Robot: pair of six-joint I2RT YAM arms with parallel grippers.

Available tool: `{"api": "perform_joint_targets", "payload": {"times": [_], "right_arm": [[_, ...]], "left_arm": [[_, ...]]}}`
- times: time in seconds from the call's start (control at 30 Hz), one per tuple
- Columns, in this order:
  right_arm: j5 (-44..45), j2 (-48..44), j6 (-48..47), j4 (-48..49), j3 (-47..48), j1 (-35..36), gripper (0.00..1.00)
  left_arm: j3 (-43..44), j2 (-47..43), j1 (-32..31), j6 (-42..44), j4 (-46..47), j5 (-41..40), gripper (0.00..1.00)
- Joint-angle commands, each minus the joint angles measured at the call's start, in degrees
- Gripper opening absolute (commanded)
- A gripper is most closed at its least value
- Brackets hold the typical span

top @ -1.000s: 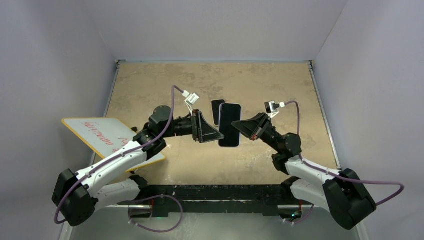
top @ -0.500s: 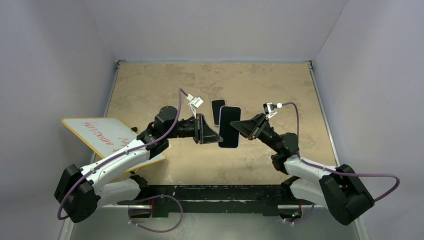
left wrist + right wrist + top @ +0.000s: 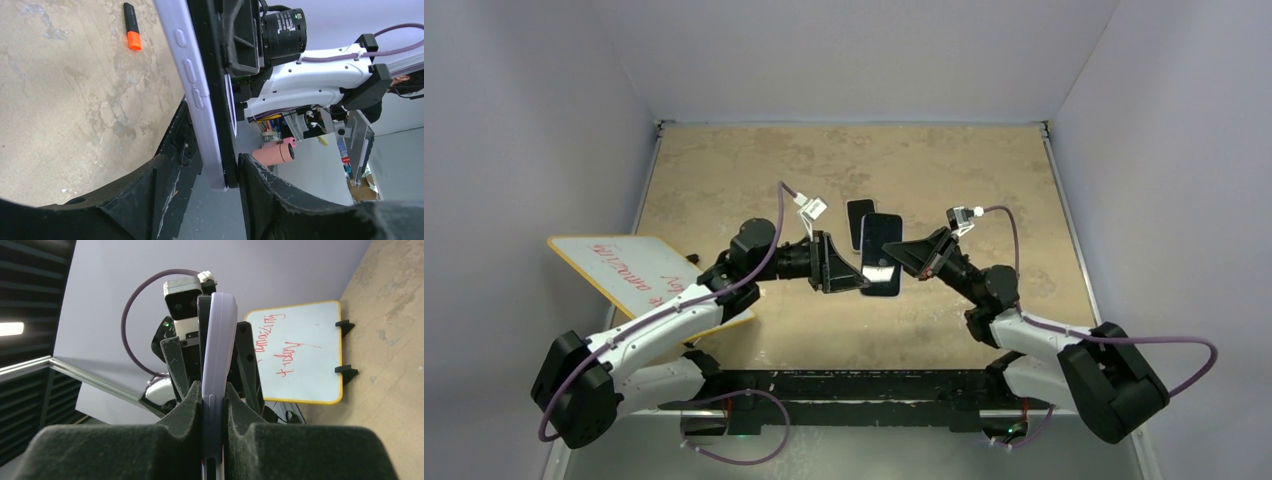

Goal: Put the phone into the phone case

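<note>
While poised above the table (image 3: 724,170), clamps right gripper (image 3: 214,388) tight on the edge of the lilac phone case (image 3: 217,340). Straddles case and phone (image 3: 882,245) with left gripper (image 3: 216,145); unclear whether those jaws press. Holds black phone flat against the case, in mid-air.

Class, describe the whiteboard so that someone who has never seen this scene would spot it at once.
Start at the tan table and go to its left edge, beside the left arm. There sits a whiteboard, the only thing with a yellow frame and red handwriting.
</note>
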Motion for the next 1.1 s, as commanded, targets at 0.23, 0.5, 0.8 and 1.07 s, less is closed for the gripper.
{"api": "perform_joint_targets", "payload": {"times": [0.23, 0.5, 0.8, 1.07], "right_arm": [[1.84, -1.29, 0.24, 10.76, 1.78, 0.19, 0.46], [-0.73, -5.38, -6.18, 0.56, 2.99, 0.19, 0.19], [-10.79, -7.27, -11.63, -1.25, 4.06, 0.15, 0.06], [-17.56, -8.64, -11.23, 1.45, 3.79, 0.27, 0.08]], "left_arm": [[-0.71, 1.29, 0.09, -0.9, 2.44, 0.09, 0.0], [3.47, -0.97, 0.16, 5.91, -10.72, -6.2, 0.0], [6.91, -6.49, 0.24, 7.7, -10.96, -6.85, 0.51], [9.08, -7.87, 0.68, 7.02, -7.07, -7.77, 0.59]]}}
